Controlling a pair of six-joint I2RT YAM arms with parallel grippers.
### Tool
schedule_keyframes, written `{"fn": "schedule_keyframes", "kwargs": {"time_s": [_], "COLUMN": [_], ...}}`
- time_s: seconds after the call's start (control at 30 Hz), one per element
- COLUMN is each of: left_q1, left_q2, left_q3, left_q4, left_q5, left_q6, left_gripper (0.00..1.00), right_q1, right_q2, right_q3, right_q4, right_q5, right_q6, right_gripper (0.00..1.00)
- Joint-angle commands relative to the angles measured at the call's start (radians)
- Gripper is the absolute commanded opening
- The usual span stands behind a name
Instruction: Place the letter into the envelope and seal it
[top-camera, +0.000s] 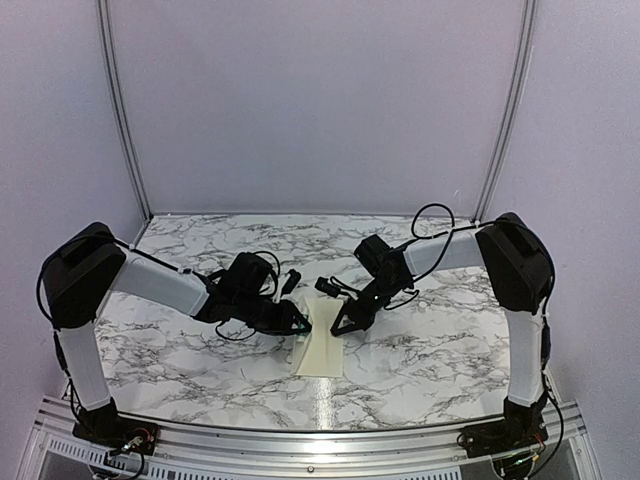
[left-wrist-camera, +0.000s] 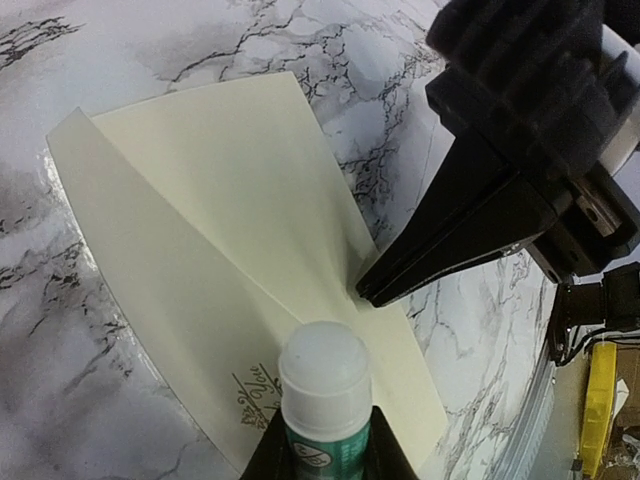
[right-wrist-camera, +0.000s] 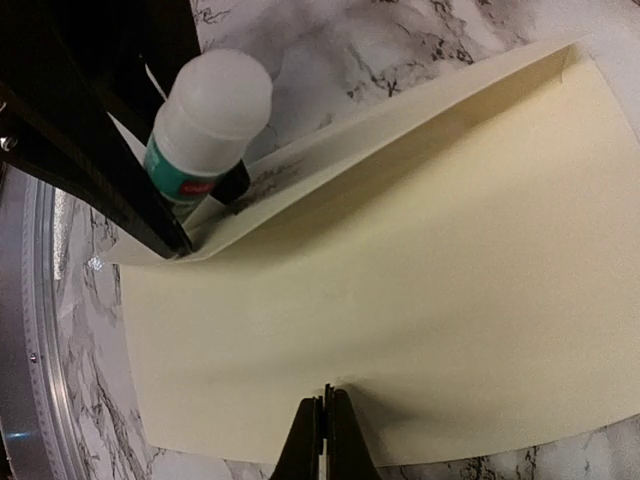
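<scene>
Bench (top-camera: 450, 340): marble-patterned surface, both arms reaching in toward its middle.

Envelope (top-camera: 320, 350): lies near the centre of the bench, toward the near edge, between the two end effectors. The cream body lies flat. The flap (right-wrist-camera: 350, 120) is not down: it stands raised off the body along its fold, and a small printed mark shows on it close to the fold's end.

Right end effector (right-wrist-camera: 325, 420): fingers pressed together with nothing between them. Seen from the left wrist, the closed tips (left-wrist-camera: 365, 290) come down onto the envelope body partway along one long edge, across from the flap's fold. The right wrist view puts the contact near the long edge opposite the flap.

Left end effector (left-wrist-camera: 325, 450): clamped on the glue tube (left-wrist-camera: 325, 400), one finger on each side of its green-and-white barrel. It sits at the flap side of the envelope, just beside the right end effector and apart from it.

Glue tube: the rounded white end points out past the fingers and hangs over the raised flap, next to the printed mark. Whether it touches the paper cannot be told.
</scene>
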Motion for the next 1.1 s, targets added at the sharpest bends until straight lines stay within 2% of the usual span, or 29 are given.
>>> {"fn": "schedule_keyframes", "kwargs": {"time_s": [0.0,0.47,0.7,1.07], "left_q1": [-0.010,-0.019,-0.019,-0.019], "left_q2": [0.042,0.101,0.103,0.098], "left_q3": [0.026,0.019,0.010,0.006], "left_q4": [0.023,0.033,0.033,0.033], "left_q5": [0.031,0.059,0.063,0.055], "left_q6": [-0.002,-0.022,-0.024,-0.025], "left_gripper": [0.00,0.00,0.00,0.00], "right_q1": [0.005,0.005,0.005,0.019], "right_q2": [0.018,0.021,-0.009,0.087], "right_q3": [0.006,0.014,0.061,0.172], "right_q4": [-0.021,-0.032,-0.045,-0.087], "right_q5": [0.023,0.009,-0.067,-0.167], "right_q6": [-0.007,-0.005,0.015,0.054], "right_gripper": [0.00,0.00,0.00,0.00]}}
